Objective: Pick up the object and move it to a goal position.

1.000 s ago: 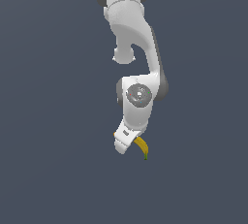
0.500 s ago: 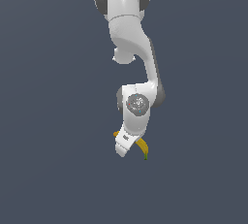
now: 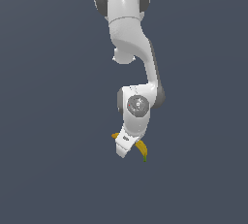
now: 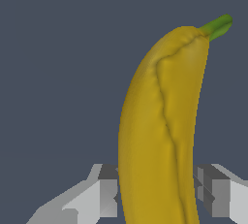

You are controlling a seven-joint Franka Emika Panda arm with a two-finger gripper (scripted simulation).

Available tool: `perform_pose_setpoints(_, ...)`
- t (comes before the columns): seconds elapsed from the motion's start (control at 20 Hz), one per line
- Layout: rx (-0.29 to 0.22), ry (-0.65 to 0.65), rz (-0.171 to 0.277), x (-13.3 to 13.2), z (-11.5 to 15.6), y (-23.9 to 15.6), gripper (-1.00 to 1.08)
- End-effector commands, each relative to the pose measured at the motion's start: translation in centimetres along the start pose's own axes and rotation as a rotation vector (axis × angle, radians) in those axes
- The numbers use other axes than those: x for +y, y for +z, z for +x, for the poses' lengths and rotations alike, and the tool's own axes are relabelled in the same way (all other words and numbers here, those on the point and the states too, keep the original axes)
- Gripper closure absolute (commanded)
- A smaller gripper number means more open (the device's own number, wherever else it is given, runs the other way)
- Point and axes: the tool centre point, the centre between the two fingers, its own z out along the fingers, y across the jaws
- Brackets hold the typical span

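Claw [image 4: 155, 191] pinching the banana [image 4: 160, 131]: wrist view shows a grey finger [image 4: 104, 194] on one flank of the fruit and its twin on the other, both pressed to the peel near the banana's middle. About half of the banana runs out past the fingers, ending in the green stem [image 4: 218, 25]. In the exterior view the claw [image 3: 127, 146] hangs at the low end of the white arm [image 3: 131, 48], roughly 6 o'clock from the arm's upper joints; the banana [image 3: 142, 149] pokes out at about 4 o'clock from the claw, stem tip lowest, a yellow nub showing on the opposite side. Nothing but flat dark backdrop around; no surface or goal marker visible. Judgement: light, fairly firm, smooth curved skin, so apt to pivot in the grip. Hold sits near the middle of the curve.
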Motion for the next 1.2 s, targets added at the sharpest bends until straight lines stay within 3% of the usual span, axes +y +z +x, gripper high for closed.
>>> perform_pose_setpoints(0.0,0.0,0.001,-0.001,0.1,0.0,0.0,1.08)
perform_pose_setpoints(0.65,0.0,0.0,0.0,-1.0,-0.2,-0.9,1.08)
perform_pose_setpoints(1.15,-0.001,0.001,-0.001,-4.8,-1.0,-4.6,1.08)
